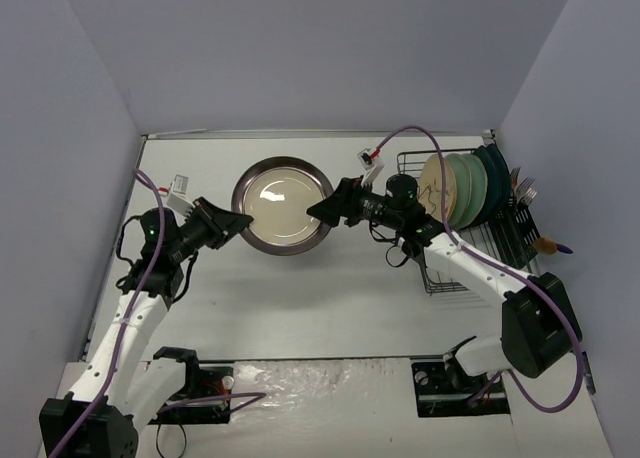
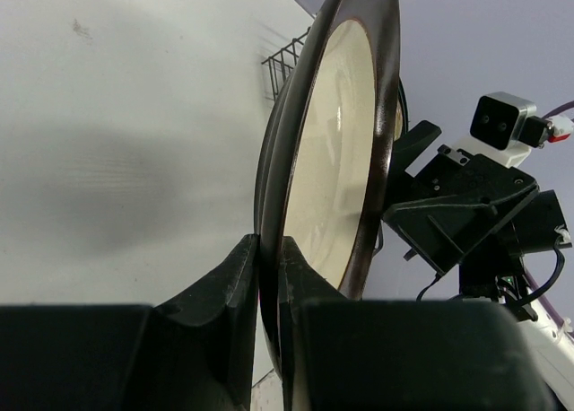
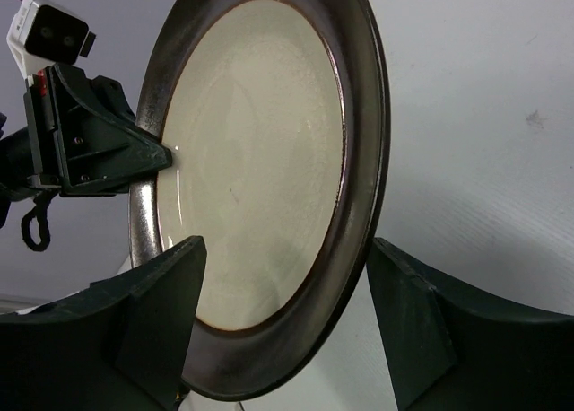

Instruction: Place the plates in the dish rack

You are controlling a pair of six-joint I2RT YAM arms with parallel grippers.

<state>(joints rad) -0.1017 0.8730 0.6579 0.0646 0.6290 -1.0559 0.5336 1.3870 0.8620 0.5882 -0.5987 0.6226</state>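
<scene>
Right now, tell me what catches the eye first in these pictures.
The cream plate with the dark rim is mid-table: the left gripper pinches its rim while the right gripper straddles the opposite edge, jaws open. At the right, the dish rack holds a row of plates on edge.

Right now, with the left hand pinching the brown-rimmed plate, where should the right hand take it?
On the dark rim directly opposite the left hand, coming in from the dish rack side. The brown-rimmed plate is thin at its edge, and the right hand is open with its fingers either side of that rim, so closing there should balance it.
</scene>
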